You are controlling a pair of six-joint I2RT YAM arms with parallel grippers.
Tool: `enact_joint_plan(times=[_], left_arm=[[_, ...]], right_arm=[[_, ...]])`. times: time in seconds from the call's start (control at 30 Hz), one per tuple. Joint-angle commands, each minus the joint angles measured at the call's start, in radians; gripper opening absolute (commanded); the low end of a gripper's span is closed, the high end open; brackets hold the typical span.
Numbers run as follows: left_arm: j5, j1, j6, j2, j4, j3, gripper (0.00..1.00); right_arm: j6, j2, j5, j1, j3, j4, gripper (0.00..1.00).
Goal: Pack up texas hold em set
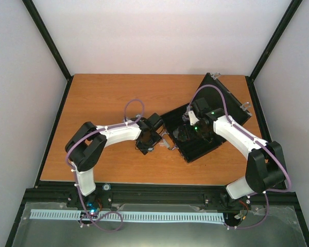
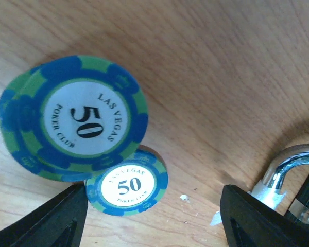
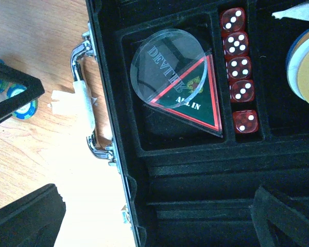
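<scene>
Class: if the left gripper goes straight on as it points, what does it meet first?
Probably the smaller 50 chip, just ahead of the left gripper near one finger; on its midline only table shows. Depth unclear.

Counter (image 1: 103, 98): orange-brown wood-grain top, closed in by white wall panels (image 1: 165, 31) on the far, left and right sides, with black frame posts (image 1: 46, 36) rising from its two far corners. A black rail (image 1: 159, 193) runs along the near edge of the counter, and in front of it a white slotted strip (image 1: 129, 216) lies parallel on a grey surface. Left wrist view: two small white scraps (image 2: 184, 197) lie on the bare wood, near each other; material cannot be told.
</scene>
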Motion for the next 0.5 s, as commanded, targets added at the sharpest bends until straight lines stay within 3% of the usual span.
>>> enact_joint_plan(times=[0.0,0.47], left_arm=[[0.033,0.012,0.018,0.041,-0.042,0.044,0.73],[0.063,0.038,0.054,0.036,-0.119,-0.001,0.72]], right_arm=[[-0.014,-0.001,-0.006,-0.003,-0.002,0.012,1.0],[-0.015,-0.017,-0.027,-0.003,-0.052,0.043,1.0]])
